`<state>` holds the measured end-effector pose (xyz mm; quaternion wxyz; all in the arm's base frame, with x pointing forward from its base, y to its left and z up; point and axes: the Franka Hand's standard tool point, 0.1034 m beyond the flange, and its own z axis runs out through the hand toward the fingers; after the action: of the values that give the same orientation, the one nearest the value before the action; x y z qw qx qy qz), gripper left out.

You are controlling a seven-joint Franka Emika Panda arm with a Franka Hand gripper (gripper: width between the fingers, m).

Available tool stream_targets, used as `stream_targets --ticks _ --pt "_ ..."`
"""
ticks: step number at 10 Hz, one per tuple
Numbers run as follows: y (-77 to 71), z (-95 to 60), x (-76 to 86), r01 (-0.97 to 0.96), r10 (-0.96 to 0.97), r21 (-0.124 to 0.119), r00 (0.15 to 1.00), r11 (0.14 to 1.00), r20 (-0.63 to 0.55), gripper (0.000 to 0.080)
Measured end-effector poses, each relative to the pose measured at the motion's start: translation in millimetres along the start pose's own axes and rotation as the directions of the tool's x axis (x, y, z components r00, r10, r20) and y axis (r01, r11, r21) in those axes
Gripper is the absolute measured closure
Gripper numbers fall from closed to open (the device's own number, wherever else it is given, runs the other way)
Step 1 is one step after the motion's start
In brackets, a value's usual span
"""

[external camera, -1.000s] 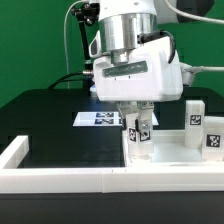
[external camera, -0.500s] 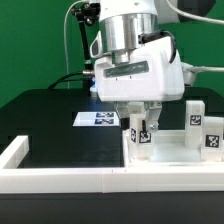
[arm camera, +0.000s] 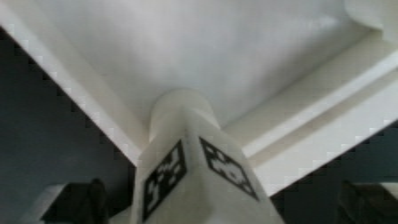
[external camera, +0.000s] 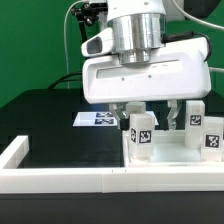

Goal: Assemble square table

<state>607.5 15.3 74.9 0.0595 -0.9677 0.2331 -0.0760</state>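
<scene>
Pincer (external camera: 152, 112) of the arm, fingers spread apart and empty, hangs directly above the small white tagged plastic leg (external camera: 141, 133), which stands upright on the white square plastic slab (external camera: 165, 158) near the black desk's (external camera: 60, 125) front edge.

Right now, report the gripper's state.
Gripper: open, fingers spread to either side of the upright leg on the square table, holding nothing.
</scene>
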Motion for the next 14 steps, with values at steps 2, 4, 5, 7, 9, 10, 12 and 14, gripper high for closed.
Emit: stream_targets --ticks 2,4,5,7,9,10,12,14 --pt "-1.7 0.2 -2.1 0.176 -0.176 -0.007 0.984 0.984 0.014 0.0151" --pt "-0.6 0.3 -2.2 0.363 -0.362 -0.021 0.932 0.932 0.02 0.0151" --pt "1.1 0.0 -0.8 0.424 -0.424 -0.027 0.905 0.905 0.021 0.0151" --pt "1.5 -2.3 6.3 0.602 -0.603 -0.063 0.798 0.796 -0.002 0.0151" --pt "5.8 -4.2 11.7 0.672 -0.674 -0.073 0.739 0.737 -0.006 0.0151" --pt "5.7 -3.9 11.4 0.685 -0.687 -0.073 0.727 0.725 -0.004 0.0151" --pt "5.8 -3.8 11.4 0.683 -0.685 -0.073 0.728 0.727 -0.004 0.0241" --pt "5.7 -3.7 11.3 0.683 -0.685 -0.073 0.728 0.727 -0.004 0.0509"
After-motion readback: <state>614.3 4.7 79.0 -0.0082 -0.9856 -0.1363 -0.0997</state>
